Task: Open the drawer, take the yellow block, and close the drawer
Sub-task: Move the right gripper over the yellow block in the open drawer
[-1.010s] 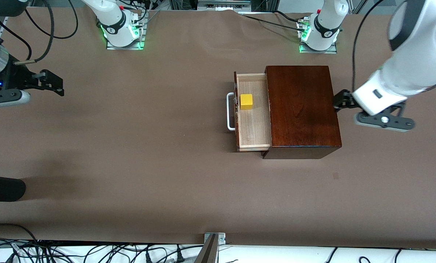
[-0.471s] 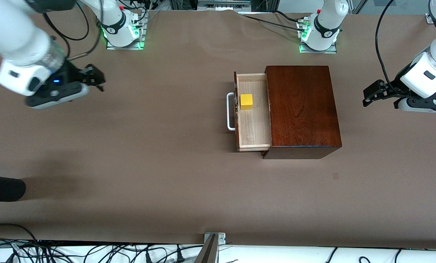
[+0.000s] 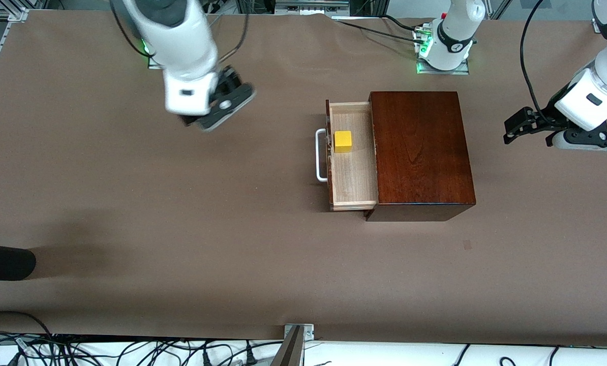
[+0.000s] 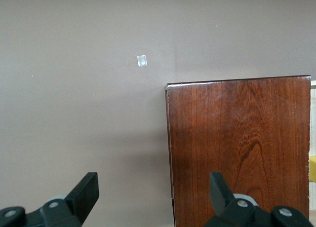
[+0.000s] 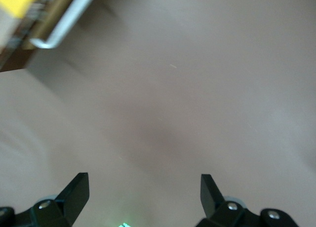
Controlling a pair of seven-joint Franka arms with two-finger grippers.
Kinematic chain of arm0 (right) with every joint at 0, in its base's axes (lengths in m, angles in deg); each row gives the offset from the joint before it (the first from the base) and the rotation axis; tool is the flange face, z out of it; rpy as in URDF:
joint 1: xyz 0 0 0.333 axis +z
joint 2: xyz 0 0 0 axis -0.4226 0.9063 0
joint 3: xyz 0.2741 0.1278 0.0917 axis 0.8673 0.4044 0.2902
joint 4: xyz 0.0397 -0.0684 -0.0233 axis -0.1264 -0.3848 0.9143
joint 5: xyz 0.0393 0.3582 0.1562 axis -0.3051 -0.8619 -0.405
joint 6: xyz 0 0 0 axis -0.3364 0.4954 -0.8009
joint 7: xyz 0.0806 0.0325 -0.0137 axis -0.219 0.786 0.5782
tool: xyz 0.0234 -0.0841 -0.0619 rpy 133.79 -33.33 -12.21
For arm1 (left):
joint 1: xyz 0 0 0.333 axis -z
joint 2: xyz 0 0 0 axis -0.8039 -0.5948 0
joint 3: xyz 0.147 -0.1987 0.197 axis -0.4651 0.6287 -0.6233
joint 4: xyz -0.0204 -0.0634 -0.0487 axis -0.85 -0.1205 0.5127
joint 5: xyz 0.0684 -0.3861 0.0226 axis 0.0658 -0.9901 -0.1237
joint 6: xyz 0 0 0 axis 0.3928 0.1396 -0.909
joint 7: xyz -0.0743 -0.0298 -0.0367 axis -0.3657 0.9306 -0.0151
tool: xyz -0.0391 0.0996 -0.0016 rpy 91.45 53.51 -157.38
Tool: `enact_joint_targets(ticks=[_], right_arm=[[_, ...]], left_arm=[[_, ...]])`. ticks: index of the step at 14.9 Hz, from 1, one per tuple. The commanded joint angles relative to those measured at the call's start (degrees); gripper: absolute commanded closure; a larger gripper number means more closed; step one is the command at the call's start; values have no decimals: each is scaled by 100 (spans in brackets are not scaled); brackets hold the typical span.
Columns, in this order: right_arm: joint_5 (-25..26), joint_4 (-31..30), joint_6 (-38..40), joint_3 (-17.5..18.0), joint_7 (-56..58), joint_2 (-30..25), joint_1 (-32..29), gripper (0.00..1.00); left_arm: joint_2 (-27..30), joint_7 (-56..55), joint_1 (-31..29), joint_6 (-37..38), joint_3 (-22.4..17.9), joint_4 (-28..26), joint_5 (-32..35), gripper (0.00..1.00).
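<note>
The drawer of the dark reddish-brown box stands pulled open, its white handle toward the right arm's end of the table. The yellow block sits inside on the pale wood, close to the drawer front. My right gripper is open and empty in the air over bare table near its base, well apart from the handle. Its wrist view shows the open gripper, the handle and the block. My left gripper is open and empty, off the box's closed end. Its wrist view shows the open gripper and the box top.
A black rounded object pokes in at the right arm's end, nearer the front camera. A metal bracket sits at the table's front edge. A small pale patch marks the brown table cover.
The right arm has swung from its end of the table toward the middle, closer to the drawer. The left gripper pulled away from the box's closed end and has since held almost still.
</note>
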Motion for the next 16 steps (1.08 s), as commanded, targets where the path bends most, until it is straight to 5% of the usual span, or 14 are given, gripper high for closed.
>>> enact_joint_targets(ticks=[1, 4, 9, 16], right_arm=[[-25, 272, -429, 9, 197, 377, 586, 0], [2, 876, -765, 9, 389, 983, 1070, 0], [80, 2081, -800, 0, 2313, 2126, 1378, 0], [423, 2232, -1282, -8, 2895, 2742, 1659, 0]], left_arm=[[116, 98, -10, -68, 0, -90, -52, 0], [116, 98, -10, -68, 0, -82, -52, 0], [116, 107, -10, -50, 0, -73, -52, 0], [116, 98, -1, 20, 9, -3, -52, 0]])
